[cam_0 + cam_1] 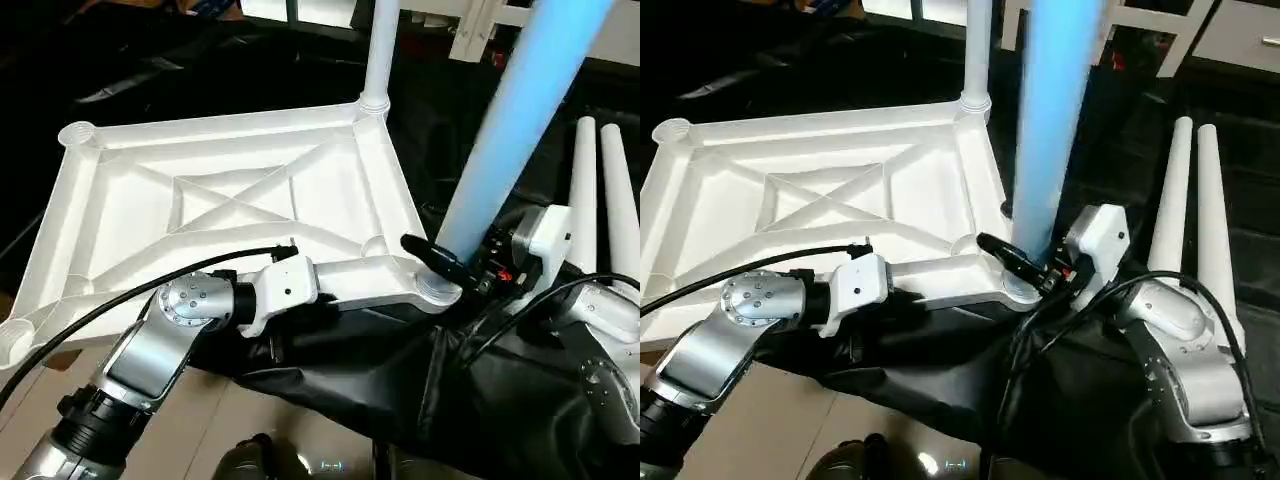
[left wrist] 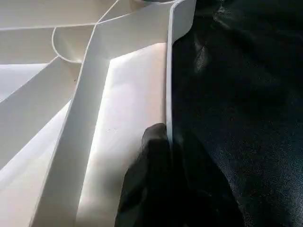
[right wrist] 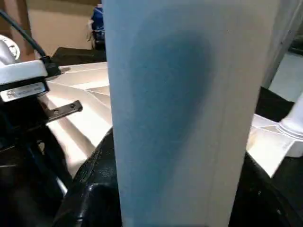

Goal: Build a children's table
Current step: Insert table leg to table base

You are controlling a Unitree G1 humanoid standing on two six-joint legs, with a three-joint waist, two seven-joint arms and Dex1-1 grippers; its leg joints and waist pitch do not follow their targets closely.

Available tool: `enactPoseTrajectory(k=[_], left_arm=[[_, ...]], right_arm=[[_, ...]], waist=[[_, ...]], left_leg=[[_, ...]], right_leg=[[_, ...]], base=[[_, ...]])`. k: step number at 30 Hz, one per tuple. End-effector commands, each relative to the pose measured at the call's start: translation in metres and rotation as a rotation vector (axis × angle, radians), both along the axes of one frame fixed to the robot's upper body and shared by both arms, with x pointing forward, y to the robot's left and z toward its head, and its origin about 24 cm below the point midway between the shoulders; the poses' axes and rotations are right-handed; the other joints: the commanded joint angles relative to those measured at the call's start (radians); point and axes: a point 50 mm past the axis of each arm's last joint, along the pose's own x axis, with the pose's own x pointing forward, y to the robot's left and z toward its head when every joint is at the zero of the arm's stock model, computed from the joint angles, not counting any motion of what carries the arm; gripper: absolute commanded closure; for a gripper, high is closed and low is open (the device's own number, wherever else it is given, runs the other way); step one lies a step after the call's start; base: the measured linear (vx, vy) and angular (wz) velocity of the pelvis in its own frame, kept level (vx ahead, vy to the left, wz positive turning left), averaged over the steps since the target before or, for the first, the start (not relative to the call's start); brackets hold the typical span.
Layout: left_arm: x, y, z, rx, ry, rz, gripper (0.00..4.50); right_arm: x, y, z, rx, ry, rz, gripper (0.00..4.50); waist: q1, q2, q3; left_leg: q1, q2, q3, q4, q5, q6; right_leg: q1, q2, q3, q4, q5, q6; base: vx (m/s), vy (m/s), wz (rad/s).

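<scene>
The children's table tabletop [image 1: 230, 190] lies upside down on the black cloth, its X ribs facing up. One white leg [image 1: 380, 50] stands in the far right corner socket. My right gripper [image 1: 452, 268] is shut on a second leg [image 1: 520, 120], which rises steeply from the near right corner socket [image 1: 437, 290]. In the right wrist view that leg [image 3: 189, 113] stands between the black fingers [image 3: 90, 189]. My left gripper [image 2: 168, 137] is shut on the tabletop's near rim [image 2: 168, 71], one finger on each side of it.
Two spare white legs [image 1: 600, 190] lie side by side on the black cloth at the right. The cloth-covered work table [image 1: 330, 390] ends near me, with pale floor [image 1: 240, 430] below. A black cable [image 1: 120, 300] arcs over my left forearm.
</scene>
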Motion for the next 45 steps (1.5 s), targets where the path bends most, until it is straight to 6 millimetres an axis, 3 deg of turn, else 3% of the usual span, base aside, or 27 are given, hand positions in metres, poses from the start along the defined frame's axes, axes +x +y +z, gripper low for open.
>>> enactPoseTrajectory(k=[1,7,16,24,28,45], left_arm=[[-0.002,0.001,-0.019,0.002,0.078,0.038,4.50],[-0.002,0.002,-0.019,0.004,0.078,0.043,4.50],[-0.004,0.002,-0.020,0.004,0.080,0.043,4.50],[-0.004,0.002,-0.020,0.004,0.081,0.044,4.50],[-0.003,0.002,-0.020,0.001,0.080,0.045,4.50],[-0.003,0.002,-0.020,0.003,0.081,0.047,4.50]], right_arm=[[-0.009,0.019,-0.024,-0.028,0.141,0.141,2.71],[0.003,0.016,-0.019,0.070,0.164,0.062,2.71],[0.014,-0.001,-0.019,0.225,0.243,-0.076,2.71],[0.005,-0.012,-0.027,0.249,0.269,-0.135,2.71],[0.001,-0.013,-0.030,0.234,0.258,-0.150,2.71],[-0.021,0.004,-0.055,0.093,0.323,-0.053,2.71]], waist=[[0.001,-0.027,-0.061],[-0.001,-0.032,-0.056],[-0.002,-0.028,-0.055],[-0.001,-0.026,-0.050],[0.002,-0.024,-0.051],[0.000,-0.025,-0.041]], left_leg=[[0.009,0.022,-0.007,-0.055,-0.165,0.138],[0.008,0.022,-0.007,-0.058,-0.181,0.131],[0.010,0.022,-0.007,-0.062,-0.193,0.112],[0.008,0.023,-0.008,-0.066,-0.216,0.098],[0.009,0.023,-0.008,-0.067,-0.209,0.096],[0.006,0.025,-0.013,-0.081,-0.290,0.065]], right_leg=[[0.057,-0.025,0.020,-0.059,-0.237,-0.232],[0.053,-0.027,0.021,-0.065,-0.293,-0.218],[0.050,-0.026,0.021,-0.067,-0.295,-0.214],[0.047,-0.027,0.022,-0.074,-0.345,-0.191],[0.045,-0.026,0.022,-0.073,-0.322,-0.190],[0.041,-0.030,0.024,-0.087,-0.433,-0.142]], base=[[0.000,0.000,0.00],[0.000,0.000,0.00],[0.000,0.000,0.00],[0.000,0.000,0.00],[0.000,0.000,0.00],[0.000,0.000,0.00]])
